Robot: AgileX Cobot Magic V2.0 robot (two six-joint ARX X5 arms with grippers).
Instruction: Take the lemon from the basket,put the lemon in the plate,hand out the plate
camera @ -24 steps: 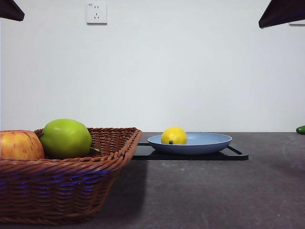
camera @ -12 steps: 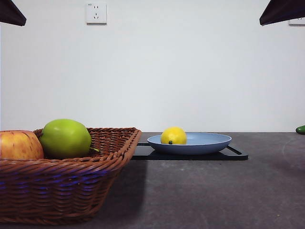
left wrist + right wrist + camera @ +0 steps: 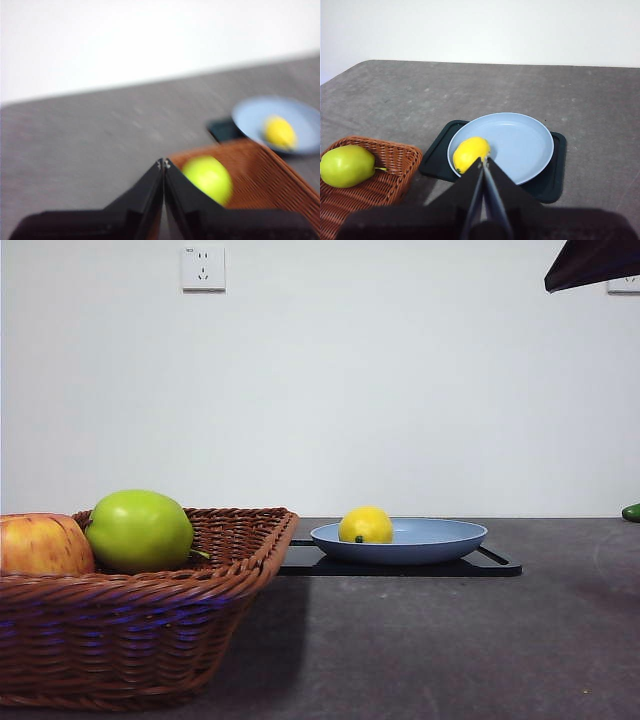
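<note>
The yellow lemon lies in the light-blue plate, near its rim on the basket side. The brown wicker basket stands large at the near left. My right gripper is shut and empty, high above the table, with the lemon beyond its tips; it shows as a dark tip at the top right of the front view. My left gripper is shut and empty above the basket's outer side; its view is blurred.
A green apple and a red-yellow apple lie in the basket. The plate rests on a flat black tray. A small green thing sits at the far right edge. A wall socket is on the back wall.
The dark arm tip at the top left corner of the front view has drawn out of the picture. Lemon, plate and basket have stayed put.
</note>
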